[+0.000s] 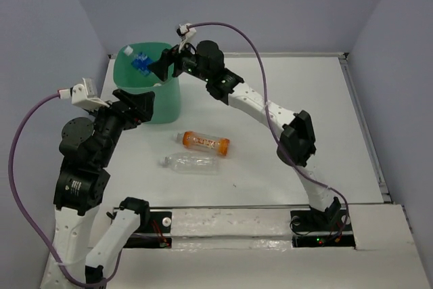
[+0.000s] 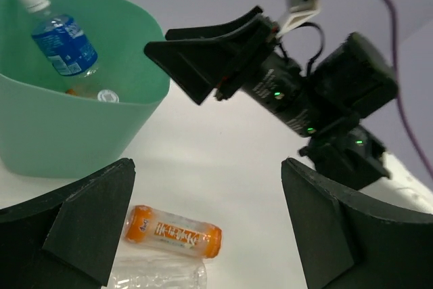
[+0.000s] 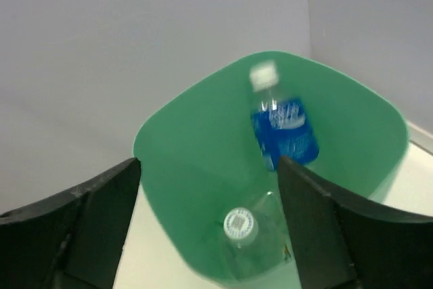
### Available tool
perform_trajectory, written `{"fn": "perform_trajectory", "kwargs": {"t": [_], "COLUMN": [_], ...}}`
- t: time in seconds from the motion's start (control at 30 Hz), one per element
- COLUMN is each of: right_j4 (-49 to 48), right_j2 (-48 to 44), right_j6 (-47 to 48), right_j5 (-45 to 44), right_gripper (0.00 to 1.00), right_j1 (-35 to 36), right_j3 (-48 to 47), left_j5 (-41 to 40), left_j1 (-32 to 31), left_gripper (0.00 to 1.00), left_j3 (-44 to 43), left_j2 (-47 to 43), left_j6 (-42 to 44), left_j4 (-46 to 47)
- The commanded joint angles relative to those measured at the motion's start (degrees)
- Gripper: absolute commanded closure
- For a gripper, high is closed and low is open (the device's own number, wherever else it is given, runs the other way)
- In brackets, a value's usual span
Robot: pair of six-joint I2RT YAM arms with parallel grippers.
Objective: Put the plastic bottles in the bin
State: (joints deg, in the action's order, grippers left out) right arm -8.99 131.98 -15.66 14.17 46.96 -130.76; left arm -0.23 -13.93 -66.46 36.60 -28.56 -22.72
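Note:
The mint-green bin point(image 1: 166, 103) stands at the back left. In it lie a blue-labelled bottle point(image 1: 141, 63) and a clear white-capped bottle point(image 3: 240, 223). Both show in the left wrist view, the blue one point(image 2: 64, 42) above the white cap point(image 2: 107, 95). My right gripper point(image 1: 162, 67) is open and empty over the bin's right rim, looking down into the bin point(image 3: 196, 167) at the blurred blue bottle point(image 3: 284, 130). An orange bottle point(image 1: 203, 142) and a clear bottle point(image 1: 191, 162) lie on the table. My left gripper point(image 1: 145, 106) is open and empty beside the bin's front, up and to the left of the orange bottle point(image 2: 172, 231).
Grey walls close the table at the back and both sides. The right arm point(image 1: 257, 103) stretches diagonally from the front right to the bin, and its gripper point(image 2: 203, 59) shows in the left wrist view. A raised rail point(image 1: 365, 120) runs along the table's right edge.

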Motion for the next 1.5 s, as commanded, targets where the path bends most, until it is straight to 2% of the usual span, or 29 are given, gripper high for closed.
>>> {"fn": "perform_trajectory", "kwargs": {"t": [0.0,0.07,0.1,0.13,0.2,0.23,0.33,0.4,0.47,0.5,0.6,0.67,0.83,0.93,1.17,1.47], "right_j4": [-3.31,-3.22,-3.22,-3.14,-2.09,-1.12,2.65,5.90,8.19,9.60,12.16,13.65,14.53,14.53,13.83,12.95], "right_j2": [-23.89,-31.05,-34.22,-39.82,-44.86,-49.15,-54.80,-59.01,-61.22,-63.41,-66.42,-69.65,-71.08,-70.55,-69.93,-70.63], "right_j6": [6.59,8.88,9.68,9.77,9.25,8.55,7.75,8.10,8.10,8.10,8.19,8.36,7.32,7.05,6.43,6.52], "right_j5": [0.68,-1.07,-2.30,-2.92,-4.94,-5.82,-5.83,-3.72,-2.49,-1.79,0.06,0.94,3.66,6.39,6.57,8.06], "right_gripper": [0.28,0.35,0.40,0.52,0.71,0.72,0.75,0.73,0.67,0.62,0.54,0.45,0.31,0.28,0.28,0.26], "right_j1": [0.50,0.50,0.50,0.50,0.50,0.50,-0.03,-0.03,-0.03,-0.03,-0.03,-0.03,-0.03,-0.03,0.59,1.64], "right_j3": [22.98,34.11,44.09,48.45,56.10,62.49,70.53,76.34,80.02,81.18,85.13,87.33,88.49,88.66,89.80,90.33], "left_j5": [6.90,8.48,11.01,12.34,16.30,17.62,13.96,6.85,2.45,1.47,-1.96,-3.45,-4.78,-5.75,-5.75,-7.59], "left_j1": [-0.39,-0.48,-0.48,-0.48,-0.74,-1.00,-3.11,-6.10,-8.38,-9.09,-11.29,-12.34,-12.87,-13.22,-14.45,-15.33], "left_gripper": [0.01,0.01,0.01,0.01,0.02,0.02,0.02,0.01,0.01,0.01,0.01,0.01,0.01,0.01,0.01,0.01], "left_j3": [2.99,5.10,6.50,9.47,14.83,16.60,20.13,21.98,23.73,25.22,27.08,27.17,25.77,25.94,27.08,21.37], "left_j2": [0.84,1.02,1.37,1.80,2.60,3.30,4.53,6.28,8.13,10.49,16.38,20.77,26.32,29.05,35.28,45.74], "left_j6": [0.61,-0.36,-1.84,-2.90,-7.29,-8.78,-12.92,-15.20,-17.05,-18.97,-21.18,-22.59,-23.74,-24.97,-27.16,-26.90], "left_j4": [-1.97,-2.07,-1.37,-0.84,2.49,4.77,6.98,8.21,9.62,11.36,14.72,15.59,16.57,16.74,16.66,16.30]}}
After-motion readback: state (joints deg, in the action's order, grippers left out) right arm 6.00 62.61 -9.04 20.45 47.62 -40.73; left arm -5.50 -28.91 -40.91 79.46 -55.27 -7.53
